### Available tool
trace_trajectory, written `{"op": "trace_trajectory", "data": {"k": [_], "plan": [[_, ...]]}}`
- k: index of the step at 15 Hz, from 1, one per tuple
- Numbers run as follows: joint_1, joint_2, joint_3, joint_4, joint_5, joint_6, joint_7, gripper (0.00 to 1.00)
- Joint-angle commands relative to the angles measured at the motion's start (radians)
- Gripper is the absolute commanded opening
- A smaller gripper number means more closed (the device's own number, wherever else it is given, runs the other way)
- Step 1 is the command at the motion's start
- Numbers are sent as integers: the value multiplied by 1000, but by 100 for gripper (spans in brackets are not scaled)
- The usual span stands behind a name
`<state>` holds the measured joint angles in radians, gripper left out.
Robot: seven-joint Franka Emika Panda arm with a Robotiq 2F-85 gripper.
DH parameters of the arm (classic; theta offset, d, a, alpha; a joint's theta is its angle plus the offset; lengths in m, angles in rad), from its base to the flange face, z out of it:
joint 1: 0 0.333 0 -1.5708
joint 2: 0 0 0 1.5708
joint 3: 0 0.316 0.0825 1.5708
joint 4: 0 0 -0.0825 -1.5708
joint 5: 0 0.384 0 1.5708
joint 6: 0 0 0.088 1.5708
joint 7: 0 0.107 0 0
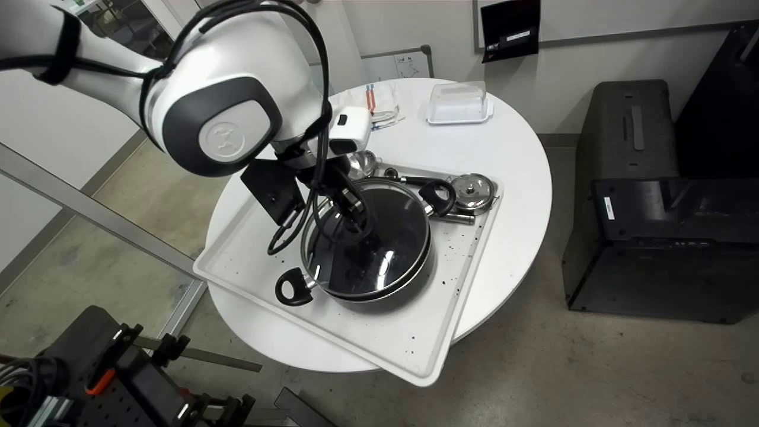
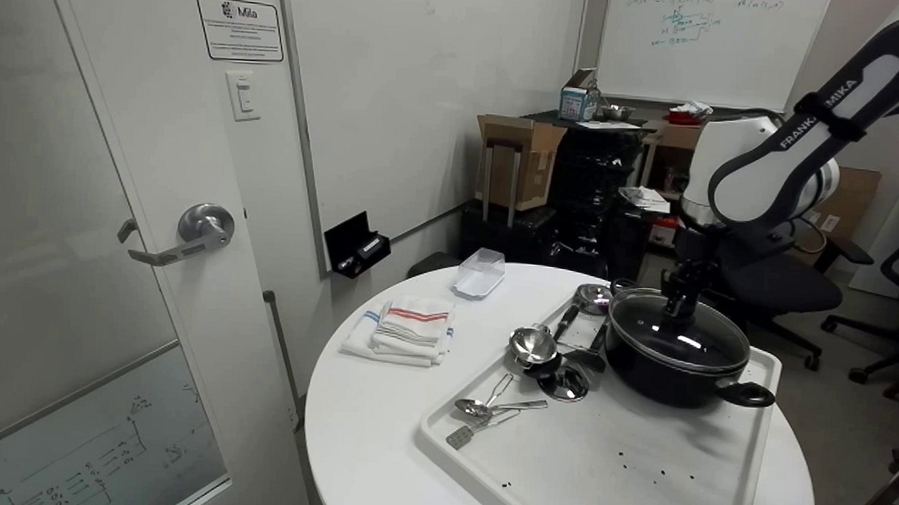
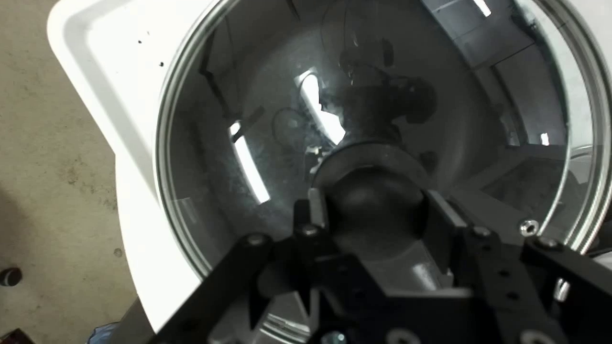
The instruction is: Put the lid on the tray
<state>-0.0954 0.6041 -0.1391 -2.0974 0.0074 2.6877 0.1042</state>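
The round see-through glass lid (image 1: 391, 261) with a metal rim lies over the black two-handled pot (image 2: 641, 371). It also shows in an exterior view (image 2: 703, 345) and fills much of the wrist view (image 3: 267, 110). I cannot tell whether the lid rests on the pot or is slightly raised; its rim looks a little offset. My gripper (image 3: 375, 205) is shut on the lid's dark knob, with one finger on each side; it also shows in both exterior views (image 1: 354, 228) (image 2: 681, 300). The large white tray (image 1: 249, 267) lies under the pot, its corner in the wrist view (image 3: 79, 36).
Utensils (image 2: 492, 410), a small metal bowl (image 2: 532, 347) and small lids (image 1: 472, 191) lie on the tray beside the pot. A clear plastic box (image 1: 456, 104) and folded towels (image 2: 412, 330) stand on the round white table (image 1: 522, 178). Pot handles (image 1: 295, 287) stick out.
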Motion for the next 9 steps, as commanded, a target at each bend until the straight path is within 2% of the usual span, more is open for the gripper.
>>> {"op": "trace_trajectory", "data": {"k": [1, 9], "plan": [[-3, -103, 20, -69, 5, -10, -28, 25], [60, -186, 39, -138, -37, -8, -21, 25]]}}
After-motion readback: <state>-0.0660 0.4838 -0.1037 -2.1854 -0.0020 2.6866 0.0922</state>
